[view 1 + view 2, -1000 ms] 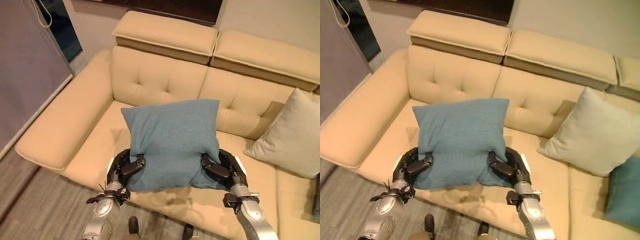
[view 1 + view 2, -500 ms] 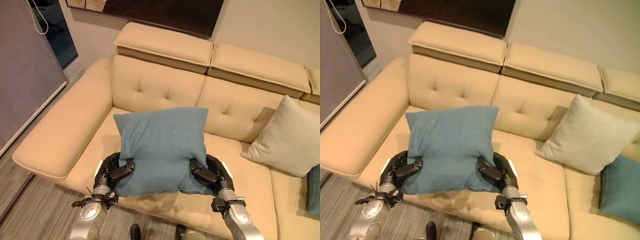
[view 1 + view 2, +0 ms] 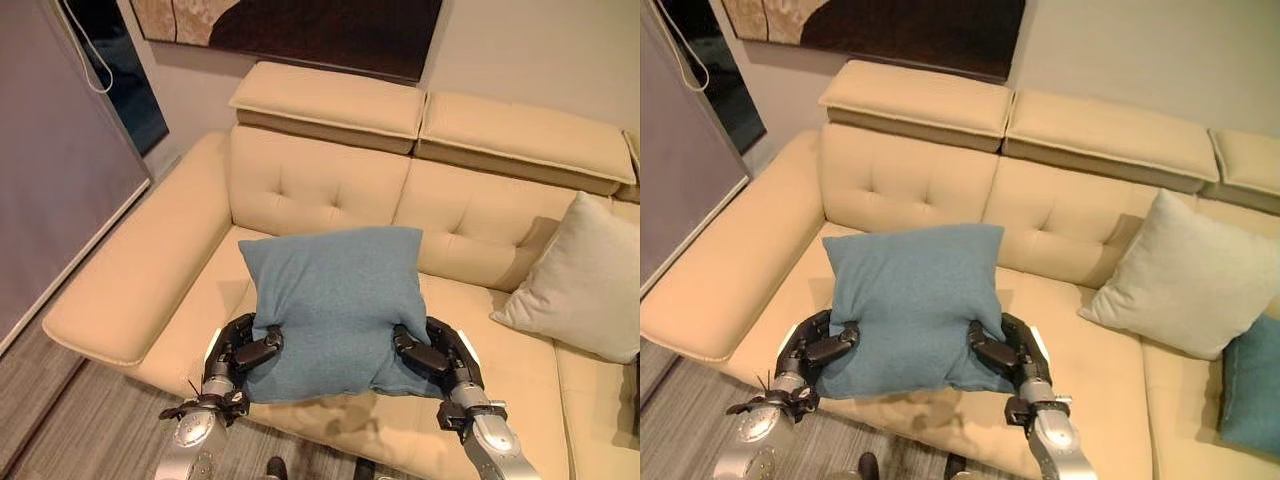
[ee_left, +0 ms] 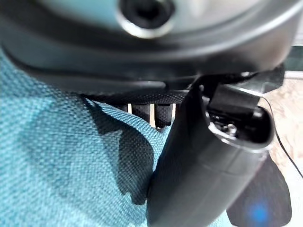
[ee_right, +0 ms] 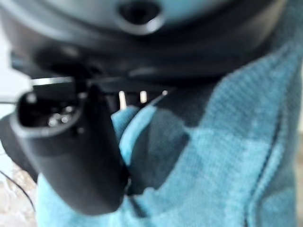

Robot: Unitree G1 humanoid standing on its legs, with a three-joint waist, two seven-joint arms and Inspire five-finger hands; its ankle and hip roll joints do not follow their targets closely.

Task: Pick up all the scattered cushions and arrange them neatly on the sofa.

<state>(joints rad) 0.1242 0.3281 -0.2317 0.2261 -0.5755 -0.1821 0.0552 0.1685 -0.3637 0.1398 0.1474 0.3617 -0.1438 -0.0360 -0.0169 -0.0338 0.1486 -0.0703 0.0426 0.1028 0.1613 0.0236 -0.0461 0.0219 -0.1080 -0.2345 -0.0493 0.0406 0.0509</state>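
Sofa (image 3: 320,190) in cream leather spreads beyond both hands, its seat under them; blue cushion (image 3: 335,305) stands upright between left hand (image 3: 243,352) and right hand (image 3: 437,357), each thumb and fingers clamped on a lower corner; fingers behind the cloth are hidden; beige cushion (image 3: 1175,275) leans on the backrest past the right hand, teal cushion (image 3: 1252,385) cut off beyond it; grey wood floor (image 3: 60,420) lies beside the left hand.
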